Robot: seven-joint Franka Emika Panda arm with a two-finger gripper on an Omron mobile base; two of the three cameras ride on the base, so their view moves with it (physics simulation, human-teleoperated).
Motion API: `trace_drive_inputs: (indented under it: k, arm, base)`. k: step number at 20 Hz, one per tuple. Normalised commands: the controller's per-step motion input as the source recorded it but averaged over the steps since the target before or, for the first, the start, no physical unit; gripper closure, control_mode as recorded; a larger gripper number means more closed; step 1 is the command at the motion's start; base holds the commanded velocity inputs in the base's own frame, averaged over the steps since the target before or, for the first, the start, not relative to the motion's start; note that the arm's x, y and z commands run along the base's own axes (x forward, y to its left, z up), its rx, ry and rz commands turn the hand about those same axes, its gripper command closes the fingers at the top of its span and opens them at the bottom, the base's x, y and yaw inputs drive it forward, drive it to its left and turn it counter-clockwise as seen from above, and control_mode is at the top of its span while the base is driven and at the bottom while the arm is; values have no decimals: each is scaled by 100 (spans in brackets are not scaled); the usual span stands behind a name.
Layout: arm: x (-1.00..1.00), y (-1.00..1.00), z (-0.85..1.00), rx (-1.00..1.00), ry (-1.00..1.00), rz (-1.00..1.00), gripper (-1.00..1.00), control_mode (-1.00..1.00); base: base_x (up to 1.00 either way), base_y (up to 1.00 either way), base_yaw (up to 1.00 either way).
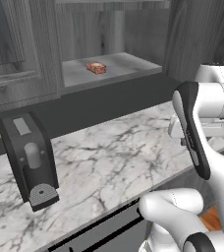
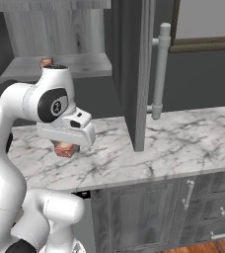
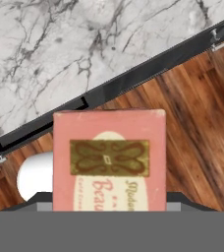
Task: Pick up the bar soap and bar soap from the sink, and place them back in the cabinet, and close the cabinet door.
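Note:
One reddish-orange bar soap [image 3: 109, 157] with a cream label is held in my gripper [image 2: 65, 147], which is shut on it above the marble counter's front edge. In the right base view this bar soap [image 2: 64, 149] hangs under the white hand. The second bar soap [image 1: 96, 67] lies flat on the grey inner shelf [image 1: 119, 63] of the open cabinet [image 1: 84, 29]; its tip [image 2: 47, 62] peeks over my arm's joint. The cabinet door [image 2: 134, 74] stands open, edge-on, with its silver bar handle [image 2: 160, 69] facing right. The sink is out of view.
A black coffee machine [image 1: 30, 162] stands on the marble counter [image 1: 104, 157] at the left. Grey base cabinets with drawers [image 2: 149, 217] sit below the counter. The hand view looks down past the counter edge at wooden floor [image 3: 197, 123].

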Motion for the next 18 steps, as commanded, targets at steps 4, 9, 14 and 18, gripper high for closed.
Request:
trace_drive_inputs:
  k: [4, 9, 14, 18]
  arm:
    - [0, 0, 0, 0, 0, 0, 100, 100]
    - [0, 0, 0, 0, 0, 0, 100, -100]
    - [-7, 0, 7, -1, -8, 0, 100, -100]
    - [-6, 7, 38, -3, -22, 0, 100, -100]
  base:
    - [0, 0, 0]
    - [0, 0, 0]
    - [0, 0, 0]
    - [0, 0, 0]
